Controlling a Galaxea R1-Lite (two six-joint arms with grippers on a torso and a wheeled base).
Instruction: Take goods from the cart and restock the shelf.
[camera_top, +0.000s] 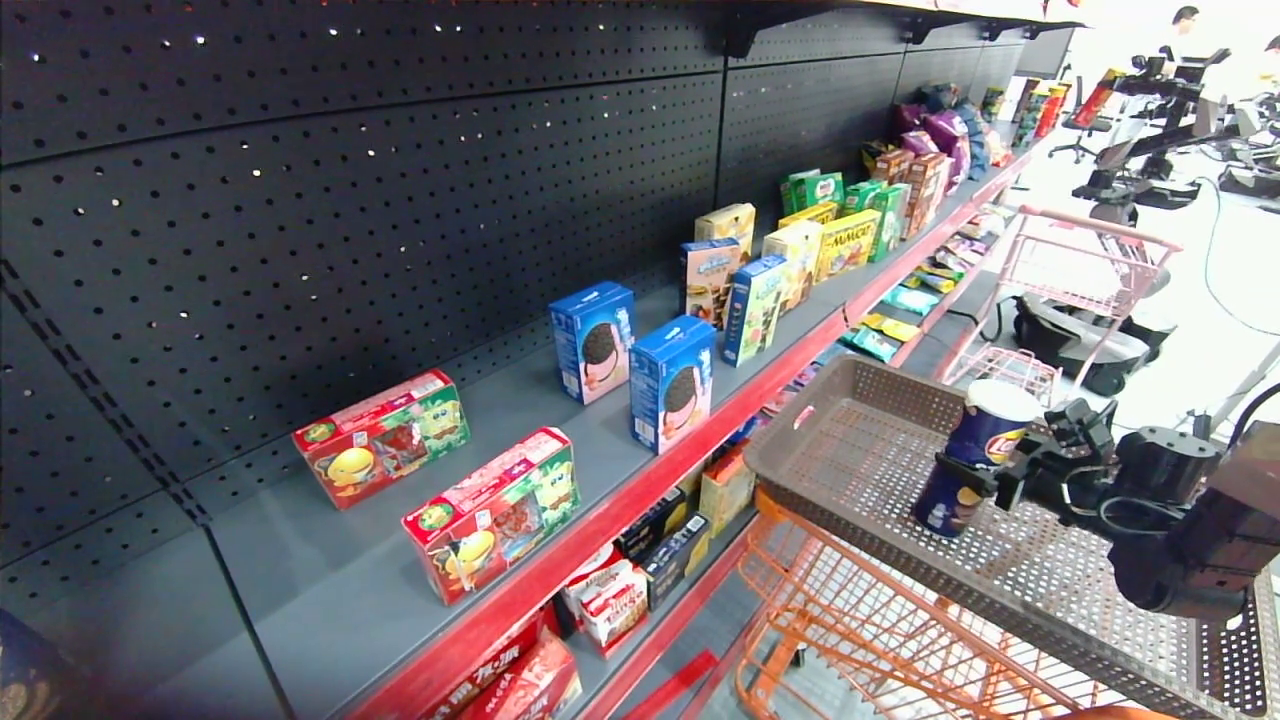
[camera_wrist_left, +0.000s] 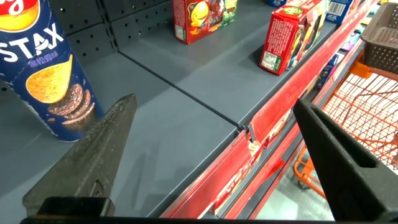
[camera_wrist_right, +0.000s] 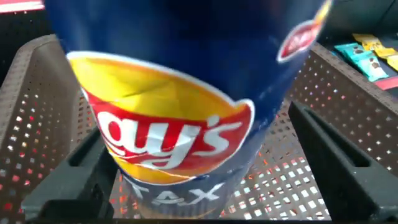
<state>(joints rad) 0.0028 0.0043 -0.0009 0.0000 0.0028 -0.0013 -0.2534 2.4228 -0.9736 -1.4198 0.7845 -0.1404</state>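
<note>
Shop aisle: long red-edged shelf (camera_top: 330, 570) with pegboard back (camera_top: 350, 220), rows of snack boxes (camera_top: 672, 385) facing out, orange cart (camera_top: 800, 545) and pink cart (camera_top: 1095, 224) alongside.
</note>
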